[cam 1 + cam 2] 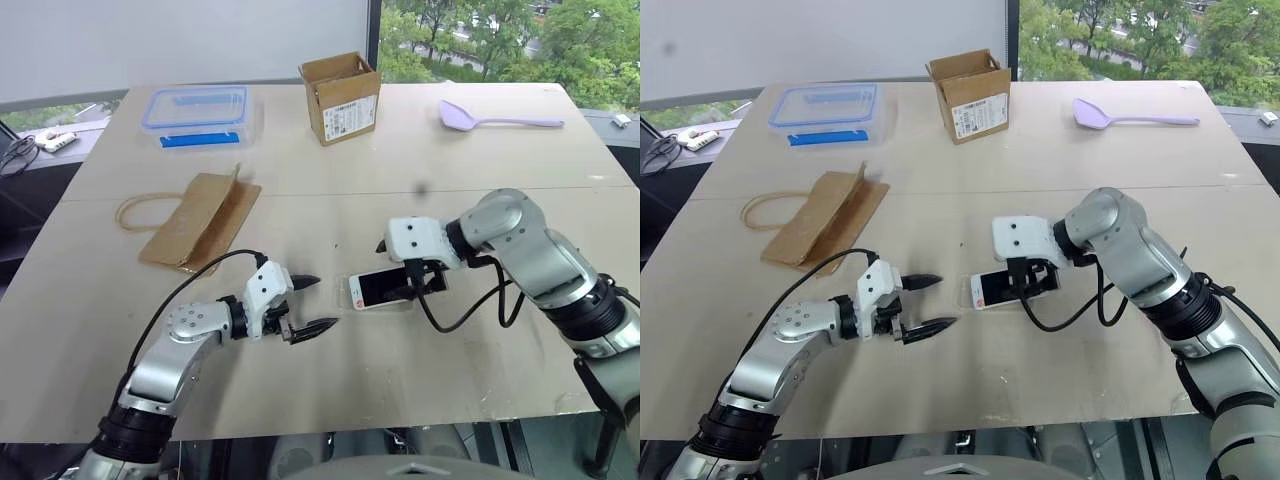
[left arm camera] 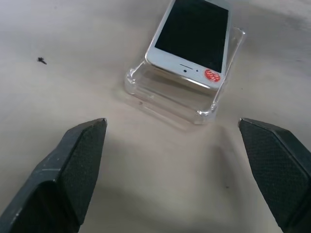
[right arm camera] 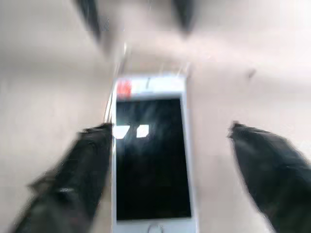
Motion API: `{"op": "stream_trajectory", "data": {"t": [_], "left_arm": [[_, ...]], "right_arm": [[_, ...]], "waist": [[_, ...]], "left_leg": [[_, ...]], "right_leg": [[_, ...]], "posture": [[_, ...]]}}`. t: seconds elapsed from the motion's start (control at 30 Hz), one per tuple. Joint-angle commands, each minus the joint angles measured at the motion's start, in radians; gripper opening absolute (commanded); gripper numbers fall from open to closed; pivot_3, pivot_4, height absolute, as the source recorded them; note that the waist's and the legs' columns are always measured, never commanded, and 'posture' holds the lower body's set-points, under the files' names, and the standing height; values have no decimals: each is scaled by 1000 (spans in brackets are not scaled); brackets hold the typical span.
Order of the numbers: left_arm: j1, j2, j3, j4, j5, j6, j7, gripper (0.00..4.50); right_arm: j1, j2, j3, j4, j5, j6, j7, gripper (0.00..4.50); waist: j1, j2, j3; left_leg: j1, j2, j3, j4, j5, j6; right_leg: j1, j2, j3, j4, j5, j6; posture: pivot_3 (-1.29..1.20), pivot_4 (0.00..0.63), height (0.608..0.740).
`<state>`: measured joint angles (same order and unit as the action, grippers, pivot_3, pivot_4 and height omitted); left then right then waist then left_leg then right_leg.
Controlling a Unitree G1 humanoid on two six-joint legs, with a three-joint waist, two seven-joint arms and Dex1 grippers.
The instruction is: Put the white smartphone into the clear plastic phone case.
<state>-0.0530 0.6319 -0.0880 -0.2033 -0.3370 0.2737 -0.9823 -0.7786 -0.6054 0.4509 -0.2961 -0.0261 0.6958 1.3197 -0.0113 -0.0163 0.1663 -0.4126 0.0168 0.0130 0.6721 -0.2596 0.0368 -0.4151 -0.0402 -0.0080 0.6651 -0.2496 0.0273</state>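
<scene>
A: Where's the phone (image 2: 192,36)?

B: On the bench (image 1: 330,380), lying over the case (image 2: 180,97), between the two arms. The left wrist view has its near end riding above the case floor, resting at the rim, so I judge it laid in but not seated

A: And the far end?

B: Can't tell; the right pincer (image 1: 425,277) is above it

A: Is that pincer gripping it?

B: No. In the right wrist view its fingers (image 3: 73,179) stand on either side of the phone, one close at the edge, the other well off, so it's parted and holding nothing

A: The left pincer (image 1: 308,305)?

B: Wide, empty, near the case's end and pointing at it, not touching

A: So what's left?

B: Placing looks mostly done. I'd say the raised end needs pressing down until the phone sits inside all the rims

A: Risk?

B: The case is light and loose on the bench; a push could slide it rather than seat the phone
</scene>
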Motion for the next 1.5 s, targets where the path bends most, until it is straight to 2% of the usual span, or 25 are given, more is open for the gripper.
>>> {"op": "stream_trajectory", "data": {"t": [0.03, 0.07, 0.1, 0.17, 0.2, 0.33, 0.37, 0.53, 0.63, 0.8, 0.93, 1.03, 1.23, 1.5], "left_arm": [[4, 1, 15, -13, -15, -23, -16, 4500], [3, -1, 18, -13, -21, -19, -17, 3977], [2, -1, 19, -14, -25, -17, -22, 3724], [4, 4, 21, -18, -31, -14, -31, 2874], [5, 4, 22, -20, -33, -13, -32, 2306], [10, 6, 28, -23, -38, -11, -31, 380], [12, 8, 29, -23, -37, -11, -32, 113], [12, 8, 26, -20, -31, -12, -29, 113], [19, 10, 28, -26, -32, -12, -27, 113], [30, 12, 30, -36, -31, -11, -23, 113], [37, 11, 27, -42, -29, -10, -21, 113], [41, 6, 19, -58, -29, -4, -12, 113], [36, 4, 15, -61, -27, -1, -8, 113], [65, 5, 14, -77, -24, -9, 3, 113]], "right_arm": [[9, 47, -50, -41, 60, 74, -71, 2306], [10, 66, -45, -37, 65, 86, -94, 1716], [15, 85, -37, -30, 65, 95, -119, 1326], [30, 118, -8, -5, 54, 97, -168, 437], [41, 123, 7, 5, 45, 85, -185, 0], [65, 132, 53, 47, 10, 49, -248, 0], [66, 134, 61, 54, 5, 45, -260, 0], [75, 111, 137, 108, -63, 2, -292, 0], [88, 95, 154, 72, -43, 32, -257, 0], [44, 148, -3, 32, 45, 138, -320, 0], [-7, 119, -35, 53, 41, 123, -344, 0], [-31, 34, 14, 121, -29, 14, -328, 0], [12, -88, 108, 151, -61, -82, -192, 0], [36, -108, 81, 79, -24, -57, -148, 0]], "waist": [[0, 0, 0], [0, 0, 0], [-1, 0, 0], [-1, 0, 0], [-1, 0, 0], [1, 0, 0], [1, 0, 0], [-1, 0, 0], [0, 0, -1], [-1, 0, 0], [0, 0, 0], [2, 0, 0], [-1, 0, 0], [-1, 1, 0]], "left_leg": [[0, 0, 0, 0, 0, 0], [0, 0, 0, 0, 0, 0], [0, 0, 0, 0, 0, 0], [0, 0, 0, 0, 0, 0], [0, 0, 0, 0, 0, 0], [0, -1, 0, 0, 0, 0], [0, -1, 0, 0, 0, 0], [0, -1, 0, 0, 0, 0], [1, -1, 0, 0, 0, 0], [1, -1, -1, 0, 0, 0], [1, -1, -1, 0, 0, 0], [0, -1, -1, 0, 0, 0], [0, -2, -1, 0, 0, 0], [0, -1, -1, 0, 0, 0]], "right_leg": [[0, 0, 0, 0, 0, 0], [0, 0, 0, 0, 0, 0], [0, -1, 0, 0, 0, 0], [0, -1, 0, 0, 0, 0], [0, -1, 0, 0, 0, 0], [0, -1, 0, 0, 0, 0], [0, -1, 0, 0, 0, 0], [0, 0, -1, 0, 0, 0], [1, 0, -1, 0, 0, 0], [1, 0, -1, 0, 0, 0], [1, 0, -1, 1, 0, 0], [1, 0, -1, 0, 0, 0], [1, -1, -1, 0, 0, 0], [1, 0, -1, 0, 0, 0]], "posture": [[0, 150, 740], [0, 150, 740], [0, 150, 740], [0, 150, 740], [0, 150, 740], [0, 150, 740], [0, 150, 740], [0, 150, 740], [0, 150, 740], [0, 150, 740], [0, 150, 740], [0, 150, 740], [0, 150, 740], [0, 150, 740]]}}
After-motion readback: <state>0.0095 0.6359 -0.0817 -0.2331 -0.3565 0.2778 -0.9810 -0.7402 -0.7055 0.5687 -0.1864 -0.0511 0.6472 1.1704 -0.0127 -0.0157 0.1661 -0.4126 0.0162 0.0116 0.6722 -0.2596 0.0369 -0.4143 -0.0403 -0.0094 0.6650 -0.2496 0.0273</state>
